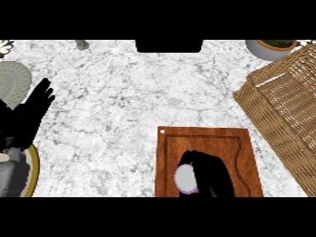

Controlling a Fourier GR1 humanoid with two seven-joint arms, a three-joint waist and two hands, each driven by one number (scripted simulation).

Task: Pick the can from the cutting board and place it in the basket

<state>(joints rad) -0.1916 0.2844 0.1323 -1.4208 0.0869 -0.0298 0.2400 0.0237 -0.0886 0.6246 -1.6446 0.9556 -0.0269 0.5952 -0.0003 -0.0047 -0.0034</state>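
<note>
- You are looking down on a counter of pale marble, its surface mottled with grey veins.
- A rectangular cutting board of reddish-brown wood is lying at the lower middle, with a groove running inside its rim and a small hole at its far left corner.
- The can is sitting on that board near the lower edge — only a pale, rounded patch with a thin purple trim is showing.
- Your right hand is curling round the can from its right side, its black fingers arching over the top and hiding most of it.
- A woven wicker basket — tan, boxy, open-topped — is standing at the right, just beside the board.
- Your left hand is resting at the left edge, fingers straight and lightly spread, holding nothing.
- Beneath that hand, a yellow-rimmed plate and a round greyish mat are showing partly.
- A grey pot with green inside is standing at the far right.
</note>
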